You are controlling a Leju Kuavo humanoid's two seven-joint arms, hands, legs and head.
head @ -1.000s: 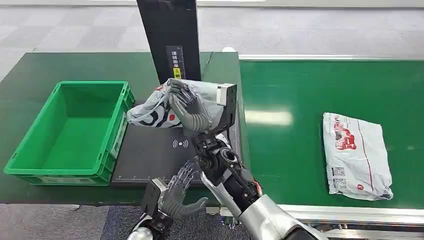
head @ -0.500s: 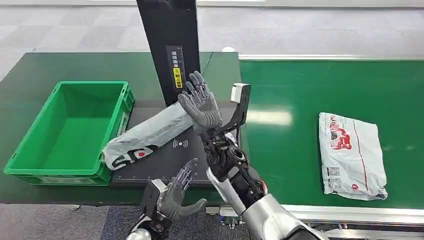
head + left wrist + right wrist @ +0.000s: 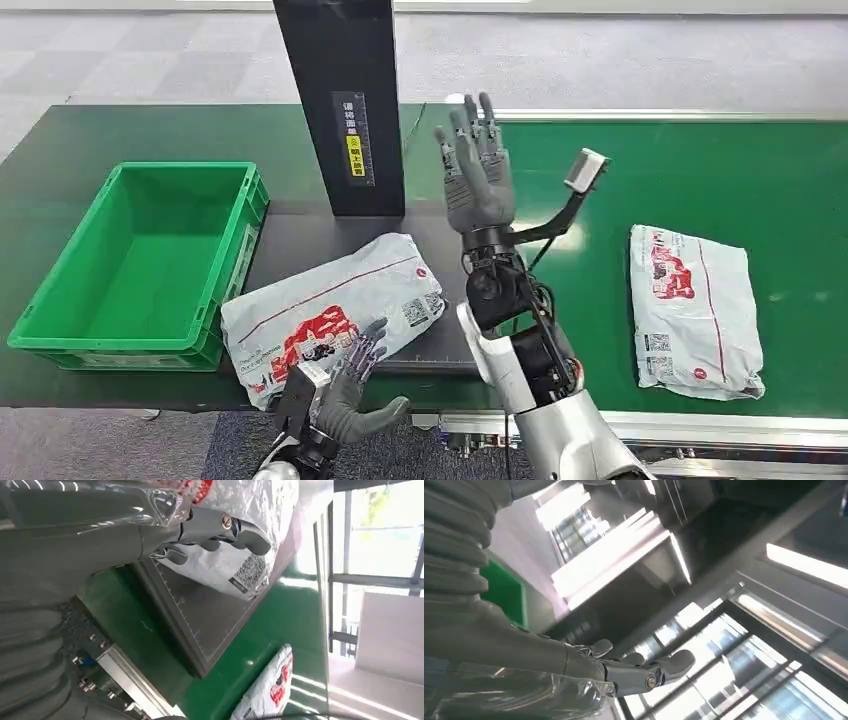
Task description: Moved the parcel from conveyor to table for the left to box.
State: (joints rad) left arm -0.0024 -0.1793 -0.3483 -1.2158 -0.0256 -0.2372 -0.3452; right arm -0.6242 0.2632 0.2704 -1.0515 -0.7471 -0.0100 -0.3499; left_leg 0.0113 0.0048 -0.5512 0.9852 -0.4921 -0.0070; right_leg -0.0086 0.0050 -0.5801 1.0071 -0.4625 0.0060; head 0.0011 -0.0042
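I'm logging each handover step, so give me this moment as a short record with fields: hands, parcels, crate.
right hand: raised above the table, fingers spread, holding nothing
left hand: open, low at the near table edge by the dropped parcel
dropped parcel: lying flat on the dark scanner pad, near end overhanging it
second parcel: flat on the conveyor belt
green crate: holds no parcel

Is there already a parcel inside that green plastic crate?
No. The green plastic crate is empty in the head view; the grey plastic mailer bag with red print lies beside it on the dark flat scanner pad.
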